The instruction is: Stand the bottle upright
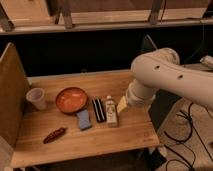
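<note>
The bottle (111, 112) lies on its side on the wooden table (100, 142), right of centre, with its white cap towards the back. It is small and cream-white, with a pale label. My gripper (122, 104) pokes out from under the big white arm (165, 82), just right of the bottle's cap end and well above the tabletop. Most of the gripper is hidden behind the arm. Only a pale yellowish tip shows, and it holds nothing.
A black rectangular bar (98, 110) lies right beside the bottle's left side, then a blue sponge (84, 120). An orange bowl (71, 99), a translucent cup (36, 98) and a red pepper (54, 135) sit further left. A wooden side wall (12, 95) closes the left edge.
</note>
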Robot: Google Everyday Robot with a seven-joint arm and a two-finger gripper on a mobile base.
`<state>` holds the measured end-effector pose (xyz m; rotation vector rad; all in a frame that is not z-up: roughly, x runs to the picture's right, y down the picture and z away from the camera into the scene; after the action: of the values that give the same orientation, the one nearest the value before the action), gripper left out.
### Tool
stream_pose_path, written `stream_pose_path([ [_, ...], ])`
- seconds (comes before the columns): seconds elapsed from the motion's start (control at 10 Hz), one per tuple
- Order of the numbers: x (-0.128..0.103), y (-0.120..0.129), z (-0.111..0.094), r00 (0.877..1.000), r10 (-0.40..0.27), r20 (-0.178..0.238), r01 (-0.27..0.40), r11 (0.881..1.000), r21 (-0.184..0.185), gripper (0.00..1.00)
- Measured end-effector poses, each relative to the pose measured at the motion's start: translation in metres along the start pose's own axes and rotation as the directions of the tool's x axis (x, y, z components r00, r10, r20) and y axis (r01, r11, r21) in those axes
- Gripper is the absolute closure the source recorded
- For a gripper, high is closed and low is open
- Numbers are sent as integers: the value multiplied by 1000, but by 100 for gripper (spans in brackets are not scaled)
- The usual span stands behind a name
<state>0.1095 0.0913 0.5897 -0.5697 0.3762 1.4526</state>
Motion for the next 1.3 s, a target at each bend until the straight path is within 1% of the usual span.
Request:
stream_pose_path([
  [0.3,0,0,0,1000,-1,1,1,1000,1,35],
  [0.4,-3,0,-3,1000,-14,15,14,1000,11,35],
  [0.5,-11,2,-10,998,-45,45,44,999,25,35],
  [0.6,-25,7,-18,992,-92,81,89,995,40,35],
  [0.7,-42,14,-23,984,-144,109,139,989,53,35],
  [0.9,-60,20,-18,975,-191,118,184,981,67,35],
  [1.1,-76,13,4,974,-209,90,201,975,91,35],
  [1.3,-89,4,18,976,-200,82,190,976,110,35],
])
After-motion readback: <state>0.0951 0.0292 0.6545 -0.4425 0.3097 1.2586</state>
